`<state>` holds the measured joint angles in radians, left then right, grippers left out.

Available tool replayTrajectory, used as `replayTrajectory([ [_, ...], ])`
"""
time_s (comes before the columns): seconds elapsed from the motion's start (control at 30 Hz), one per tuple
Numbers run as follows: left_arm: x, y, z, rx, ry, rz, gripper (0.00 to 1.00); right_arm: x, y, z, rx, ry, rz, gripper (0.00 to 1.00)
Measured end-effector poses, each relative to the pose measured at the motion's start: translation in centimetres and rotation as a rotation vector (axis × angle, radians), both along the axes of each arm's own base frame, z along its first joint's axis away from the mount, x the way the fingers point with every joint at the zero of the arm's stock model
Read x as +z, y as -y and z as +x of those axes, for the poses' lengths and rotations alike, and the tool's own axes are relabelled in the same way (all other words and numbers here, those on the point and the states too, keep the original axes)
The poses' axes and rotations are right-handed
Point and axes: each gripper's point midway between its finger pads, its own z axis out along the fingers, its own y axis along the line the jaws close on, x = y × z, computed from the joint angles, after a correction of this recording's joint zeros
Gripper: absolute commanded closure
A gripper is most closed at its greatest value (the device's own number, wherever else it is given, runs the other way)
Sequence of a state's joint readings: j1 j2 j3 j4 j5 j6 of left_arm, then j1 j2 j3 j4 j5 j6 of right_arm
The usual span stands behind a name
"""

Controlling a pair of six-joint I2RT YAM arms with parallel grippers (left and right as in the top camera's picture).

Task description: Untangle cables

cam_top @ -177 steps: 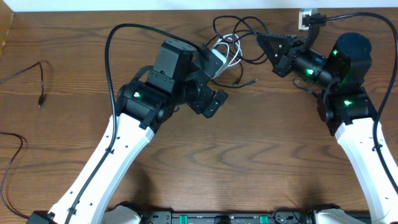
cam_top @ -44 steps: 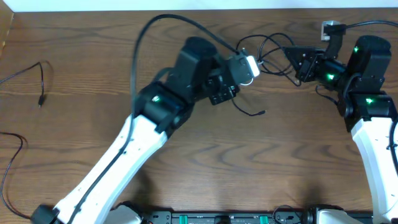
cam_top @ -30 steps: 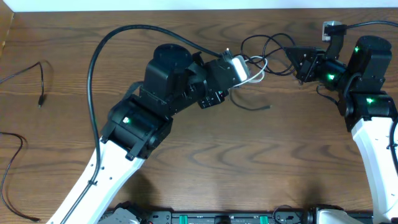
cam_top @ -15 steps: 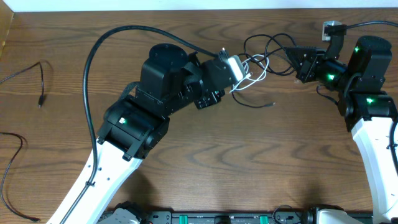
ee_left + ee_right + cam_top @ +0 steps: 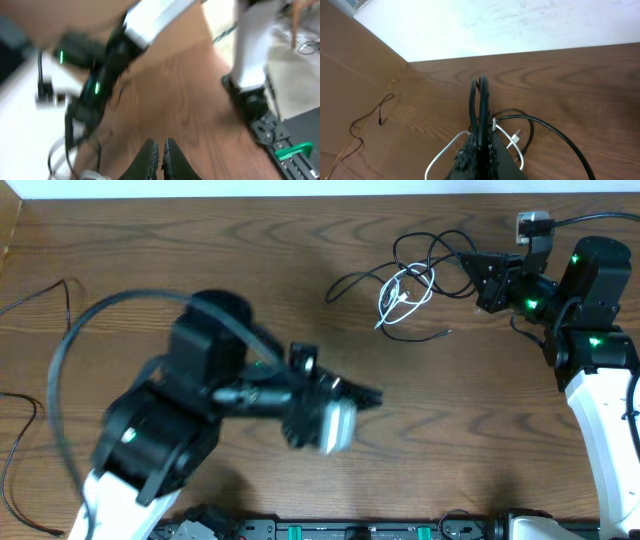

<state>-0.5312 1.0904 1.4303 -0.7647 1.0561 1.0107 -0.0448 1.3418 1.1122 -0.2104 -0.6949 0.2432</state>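
Overhead, cables: the cables (image 5: 412, 272) hang in a loose knot from the tips of the right tool (image 5: 466, 264), with a white cord (image 5: 398, 298) threaded through the black loops; all of it is well apart from the left tool (image 5: 362, 394)
Overhead, handling: I judge them light, limp and a little springy, apt to drag the whole knot along when one strand is pulled; best taken near a plug or a free end
Overhead, right arm: reached forward and held high, wrist level, tool pointing at the knot
Overhead, left arm: blurred, folded near its own base, tool over bare wood
Left wrist, tool: fingers pressed together with nothing between them; the view is too smeared for more
Right wrist, tool: fingers closed, tips above the knot; a strand is pinched between them
Right wrist, hold point: the white cord's loop, beneath the tips and off to one side, looks the easiest strand to single out
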Motion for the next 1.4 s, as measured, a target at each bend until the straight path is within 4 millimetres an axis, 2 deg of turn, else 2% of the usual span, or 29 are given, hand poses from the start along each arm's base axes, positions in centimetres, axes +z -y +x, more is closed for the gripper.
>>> replayTrajectory([
  [0.13, 1.9, -0.9, -3.3, -0.107, 0.055, -0.073, 0.92, 0.1, 0.0, 0.1, 0.005, 0.016, -0.012, 0.99],
  [0.27, 2.6, -1.5, -4.9, -0.154, 0.074, -0.100, 0.92, 0.1, 0.0, 0.1, 0.007, 0.019, -0.016, 0.99],
  [0.4, 2.6, -1.6, -5.3, -0.162, 0.070, -0.101, 0.93, 0.1, 0.0, 0.1, 0.008, 0.021, -0.019, 0.99],
  [0.57, 2.3, -1.6, -4.7, -0.129, 0.076, -0.083, 0.93, 0.1, 0.0, 0.0, 0.009, 0.021, -0.020, 0.99],
  [0.67, 1.7, -1.6, -3.4, -0.059, 0.091, -0.049, 0.92, 0.1, 0.1, 0.0, 0.008, 0.021, -0.020, 0.99],
  [0.73, 1.1, -1.7, -1.8, 0.035, 0.086, -0.006, 0.93, 0.1, 0.0, 0.0, 0.011, 0.023, -0.018, 0.99],
  [0.97, -2.8, -2.6, 6.5, 0.449, -0.055, 0.165, 0.92, 0.9, -0.8, -0.4, 0.080, 0.070, -0.015, 0.99],
  [1.1, -6.0, -2.9, 11.2, 0.624, -0.119, 0.266, 0.92, 1.7, -2.2, -1.7, 0.225, 0.171, -0.049, 0.99],
  [1.23, -8.3, -3.1, 14.4, 0.727, -0.137, 0.328, 0.92, 2.5, -3.8, -3.7, 0.409, 0.308, -0.085, 0.99],
  [1.27, -8.5, -3.1, 14.9, 0.740, -0.135, 0.331, 0.90, 2.6, -4.1, -4.1, 0.444, 0.338, -0.090, 0.99],
  [1.3, -8.6, -3.0, 15.4, 0.753, -0.132, 0.333, 0.83, 2.8, -4.4, -4.6, 0.479, 0.367, -0.093, 0.99],
  [1.4, -8.6, -3.0, 16.2, 0.778, -0.123, 0.327, 0.55, 3.3, -5.0, -5.7, 0.562, 0.438, -0.091, 0.99],
])
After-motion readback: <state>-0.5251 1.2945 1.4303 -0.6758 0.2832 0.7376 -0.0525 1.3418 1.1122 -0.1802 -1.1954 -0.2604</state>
